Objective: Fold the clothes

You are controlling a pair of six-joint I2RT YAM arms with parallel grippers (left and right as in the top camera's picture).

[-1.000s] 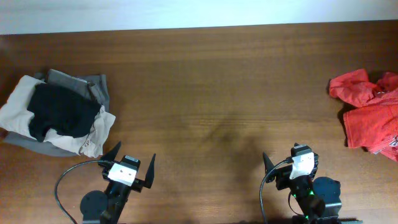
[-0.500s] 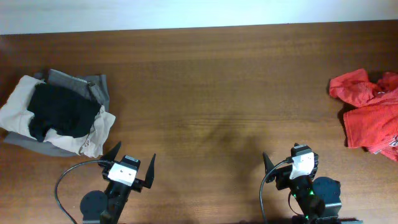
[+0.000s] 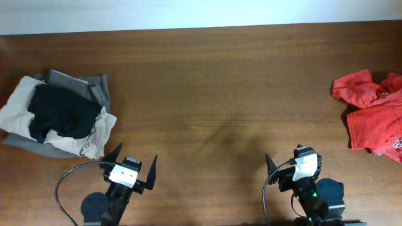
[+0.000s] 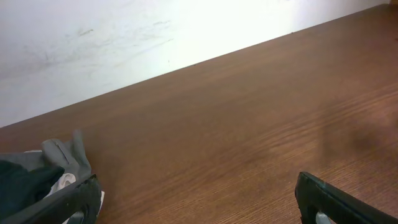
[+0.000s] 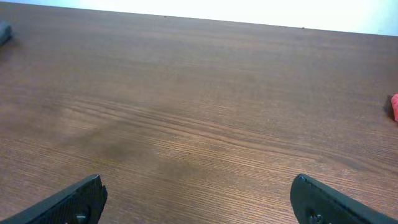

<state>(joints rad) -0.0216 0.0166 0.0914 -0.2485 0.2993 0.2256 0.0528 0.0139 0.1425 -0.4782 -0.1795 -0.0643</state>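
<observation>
Both end effectors (image 4: 198,186) (image 5: 198,190) wide open, empty

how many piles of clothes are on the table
2. One stacked pile of grey, cream and black pieces at the left edge; one crumpled red heap at the right edge, partly cut off by the frame. Pieces underneath may be hidden.

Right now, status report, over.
Left hand and right hand open, empty. Red garment crumpled far right, untouched; clothes pile far left. Nothing in the way.
</observation>
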